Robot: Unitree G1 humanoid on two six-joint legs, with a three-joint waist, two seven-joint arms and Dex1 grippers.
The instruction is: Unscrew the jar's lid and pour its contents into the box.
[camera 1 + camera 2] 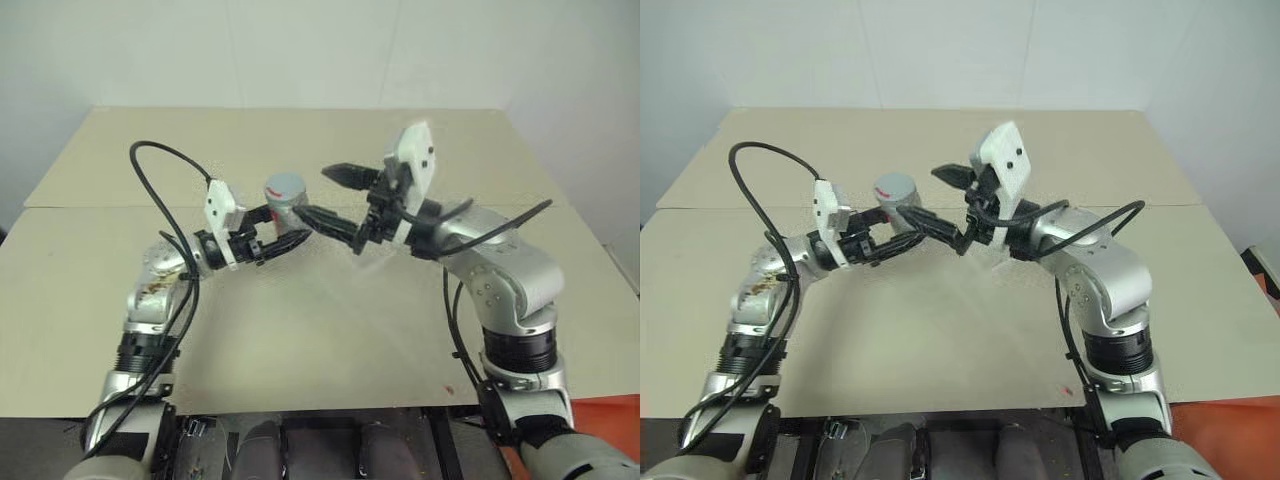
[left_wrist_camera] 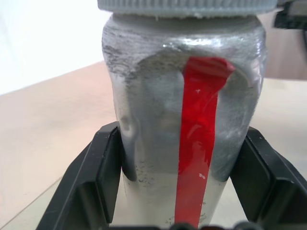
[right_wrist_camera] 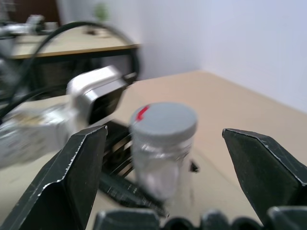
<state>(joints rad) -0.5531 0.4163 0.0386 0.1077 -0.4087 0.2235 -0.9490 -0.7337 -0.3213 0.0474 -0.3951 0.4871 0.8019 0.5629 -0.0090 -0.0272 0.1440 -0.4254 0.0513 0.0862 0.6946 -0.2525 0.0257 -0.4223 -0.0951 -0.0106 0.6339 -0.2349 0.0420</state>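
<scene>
While the two arms meet over the middle of the table [image 1: 300, 340], the count is simple: one jar [image 1: 288, 207], one lid [image 1: 284, 186], two grippers.

The left arm reaches in from the left, elbow low, forearm angled up and toward the centre. The left gripper [image 1: 283, 236] points roughly level to the right. Its fingers [image 2: 100, 172] are pinched on the jar's lower body, one on each side, as the left wrist view shows. The jar stands upright in that grip, held above the table, slightly left of centre. The red stripe [image 2: 200, 139] runs vertically down its side, facing the left wrist camera. The grey lid sits on top of the jar, screwed on.

The right arm comes in from the right, elbow bent, wrist raised above the left one. The right gripper [image 1: 330, 195] points left toward the jar. Its fingers [image 3: 67, 177] are spread wide, one up beside the lid, one lower near the jar's body. In the right wrist view the jar and lid sit between the two spread fingers, apart from both.
</scene>
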